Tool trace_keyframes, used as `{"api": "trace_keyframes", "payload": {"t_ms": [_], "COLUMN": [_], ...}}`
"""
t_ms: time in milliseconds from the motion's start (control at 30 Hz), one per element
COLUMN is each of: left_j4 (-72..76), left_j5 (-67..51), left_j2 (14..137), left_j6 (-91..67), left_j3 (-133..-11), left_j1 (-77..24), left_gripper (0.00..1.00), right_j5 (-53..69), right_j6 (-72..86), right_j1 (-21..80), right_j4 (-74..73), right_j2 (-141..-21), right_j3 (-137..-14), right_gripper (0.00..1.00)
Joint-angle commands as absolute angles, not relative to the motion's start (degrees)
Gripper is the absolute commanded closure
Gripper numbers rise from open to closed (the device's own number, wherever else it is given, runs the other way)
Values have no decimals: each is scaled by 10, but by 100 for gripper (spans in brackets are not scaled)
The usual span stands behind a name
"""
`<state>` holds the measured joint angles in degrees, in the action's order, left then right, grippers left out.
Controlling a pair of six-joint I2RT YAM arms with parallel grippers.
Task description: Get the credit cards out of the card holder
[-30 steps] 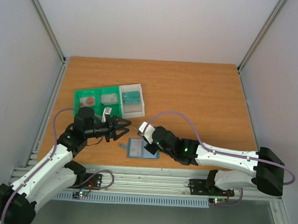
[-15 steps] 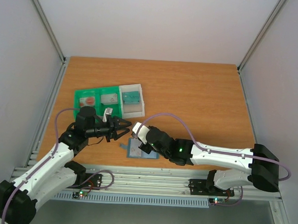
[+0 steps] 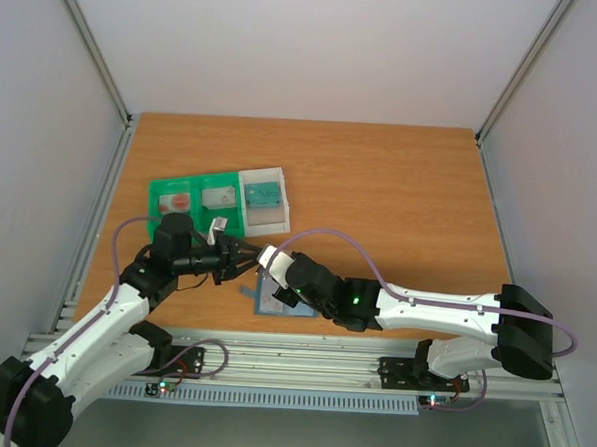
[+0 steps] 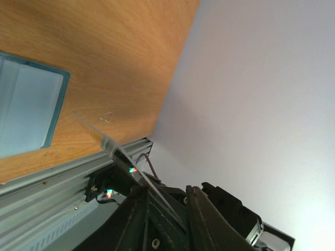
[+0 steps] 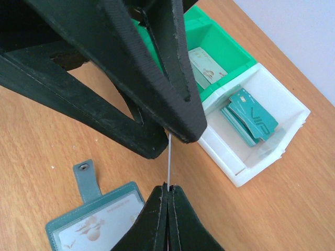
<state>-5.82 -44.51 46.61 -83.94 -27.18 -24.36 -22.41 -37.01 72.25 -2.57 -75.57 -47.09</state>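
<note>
A: Credit card (image 5: 168,157), where was it?
B: Off the table (image 5: 293,198), near the opened card holder (image 5: 99,225), pinched by the right gripper (image 5: 168,191), its fingers together.
A: Left gripper (image 4: 166,194)?
B: Fingers apart, straddling the card.

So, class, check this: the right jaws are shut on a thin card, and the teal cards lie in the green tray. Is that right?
Not quite. In the right wrist view the teal cards lie in the white bin, not the green tray beside it. The rest stands: the right gripper has its jaws shut on a thin card.
</note>
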Motion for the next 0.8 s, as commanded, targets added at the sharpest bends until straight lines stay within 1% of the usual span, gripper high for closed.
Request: {"api": "trace_keyframes", "payload": {"t_ms": [0, 100, 200, 267, 400, 467, 600, 767], "left_j4": [-29, -35, -46, -48, -52, -55, -89, -143], "left_j5": [-455, -457, -458, -458, -459, -459, -453, -427], "left_j2": [471, 472, 470, 469, 471, 474, 473, 459], "left_j6": [-834, -824, -811, -806, -777, -762, -722, -641], "left_j3": [-266, -267, -269, -268, -271, -273, -291, -323], "left_j1": [-243, -243, -243, -243, -243, -243, -243, -243], "left_gripper": [81, 89, 94, 99, 100, 100, 100, 99], "right_j5": [-245, -253, -267, -276, -294, -300, -304, -307], "right_j6": [-376, -375, -374, -370, -351, -332, -299, -257], "right_j1": [730, 732, 733, 734, 734, 734, 734, 734], "right_j4": [-13, -18, -26, -32, -46, -58, -69, -81], "right_j2": [-760, -760, -760, -759, -754, -752, -739, -694], "right_j3": [-488, -488, -485, -484, -483, -485, -475, -446], "right_gripper": [99, 99, 98, 95, 87, 82, 61, 46]}}
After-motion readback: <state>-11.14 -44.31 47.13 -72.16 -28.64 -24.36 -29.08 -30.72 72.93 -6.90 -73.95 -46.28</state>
